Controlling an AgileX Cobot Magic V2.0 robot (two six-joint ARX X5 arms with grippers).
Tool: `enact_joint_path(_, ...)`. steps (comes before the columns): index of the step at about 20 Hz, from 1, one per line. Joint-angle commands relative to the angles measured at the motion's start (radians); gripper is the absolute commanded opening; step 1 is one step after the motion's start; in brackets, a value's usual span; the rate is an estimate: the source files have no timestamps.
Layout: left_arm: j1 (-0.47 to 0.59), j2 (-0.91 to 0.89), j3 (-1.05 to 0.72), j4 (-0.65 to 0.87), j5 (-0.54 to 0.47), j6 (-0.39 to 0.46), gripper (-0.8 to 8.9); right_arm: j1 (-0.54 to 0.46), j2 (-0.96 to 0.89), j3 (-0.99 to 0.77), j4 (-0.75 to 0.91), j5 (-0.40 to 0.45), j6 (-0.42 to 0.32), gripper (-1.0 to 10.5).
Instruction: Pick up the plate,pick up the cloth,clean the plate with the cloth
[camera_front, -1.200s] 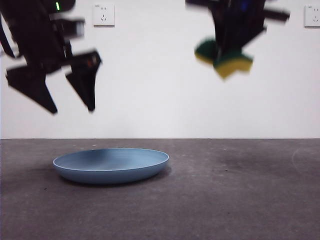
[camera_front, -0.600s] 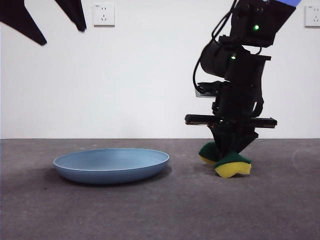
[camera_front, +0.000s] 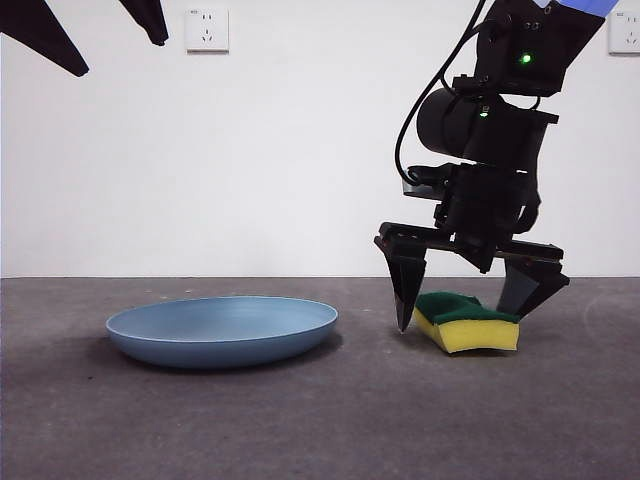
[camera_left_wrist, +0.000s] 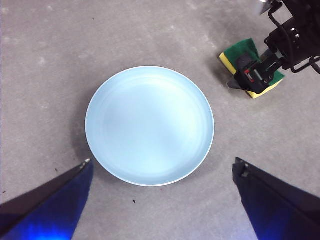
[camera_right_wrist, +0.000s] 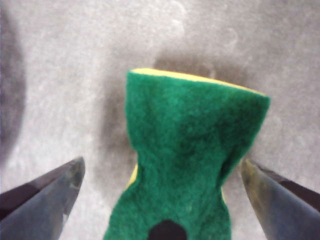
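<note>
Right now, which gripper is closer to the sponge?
Right. The right gripper straddles the sponge on the table, open, one jaw on either side. The left gripper hangs open high above the plate, well away from the sponge.

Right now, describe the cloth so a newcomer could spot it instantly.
Start from the grey table and its big light-blue plate. Beside the plate, directly under the right gripper and between its open jaws, lies the cloth. It is a small sponge block with a yellow body and dark green top, the only two-coloured thing there.
</note>
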Motion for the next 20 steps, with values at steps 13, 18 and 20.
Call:
enact_joint_path(13,-0.002,0.003,-0.006,-0.017,-0.006,0.129,-0.08,0.003,-0.439,-0.002,-0.166,0.004,-0.028,-0.1)
enact_joint_path(18,-0.002,-0.039,-0.007,0.026,-0.079,0.122,-0.08,0.074,-0.677,-0.009,-0.168,0.114,-0.047,-0.1)
enact_joint_path(20,-0.003,-0.101,-0.014,0.098,-0.084,0.108,-0.08,0.121,-0.77,-0.031,-0.158,0.201,-0.046,-0.1)
